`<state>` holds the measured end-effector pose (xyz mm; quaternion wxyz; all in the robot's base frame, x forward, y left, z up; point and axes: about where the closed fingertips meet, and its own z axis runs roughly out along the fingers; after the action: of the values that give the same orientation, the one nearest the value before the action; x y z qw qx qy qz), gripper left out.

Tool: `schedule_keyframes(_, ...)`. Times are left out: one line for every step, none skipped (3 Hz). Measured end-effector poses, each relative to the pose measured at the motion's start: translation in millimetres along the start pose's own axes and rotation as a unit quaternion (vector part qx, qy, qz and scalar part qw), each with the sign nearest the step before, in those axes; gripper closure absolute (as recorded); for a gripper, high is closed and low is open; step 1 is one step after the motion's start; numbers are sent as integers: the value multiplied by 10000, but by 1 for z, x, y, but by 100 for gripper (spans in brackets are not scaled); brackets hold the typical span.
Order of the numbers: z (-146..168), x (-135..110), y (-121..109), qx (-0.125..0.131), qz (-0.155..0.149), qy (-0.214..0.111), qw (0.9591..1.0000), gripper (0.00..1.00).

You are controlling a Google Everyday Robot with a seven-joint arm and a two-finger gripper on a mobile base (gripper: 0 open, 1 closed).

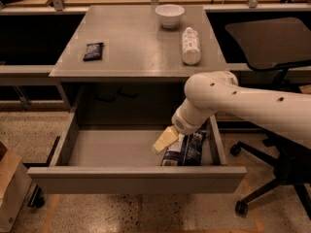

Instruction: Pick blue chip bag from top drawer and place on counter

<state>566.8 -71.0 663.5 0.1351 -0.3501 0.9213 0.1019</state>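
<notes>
The wide, shallow grey top drawer [65, 142] stands pulled out from under the flat, smooth grey tabletop [136, 38] of the cabinet. The crinkly dark-blue foil chip bag with white panels [194, 147] lies on the drawer floor in the right front corner, close against the right wall and near the front panel.

The robot's thick white arm [233, 98] reaches in from the right, and its tan end effector [164, 140] hangs inside the drawer over the bag's left edge, tilted down and to the left. Whether it is open or closed, I cannot tell. It does not appear to be gripping the bag.

I see 3 risks from here:

1. The end effector sits over the bag's left edge, not over its middle. A grasp from this spot may catch only a fold of foil, which could slip out on the lift.
2. The bag hugs the right wall, so a reach around it may strike that wall.
3. On the tabletop, the white plastic bottle [191, 45] lies on its side near the right edge. A careless set-down could nudge it into rolling. The white bowl [169, 14] and the small flat navy packet [93, 51] are farther off.
</notes>
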Motion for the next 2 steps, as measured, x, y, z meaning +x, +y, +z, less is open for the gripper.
schedule_keyframes(40,18,-8,-64,365,234,9990,0)
schedule_keyframes(52,31,-10,-158,642,248,9975,18)
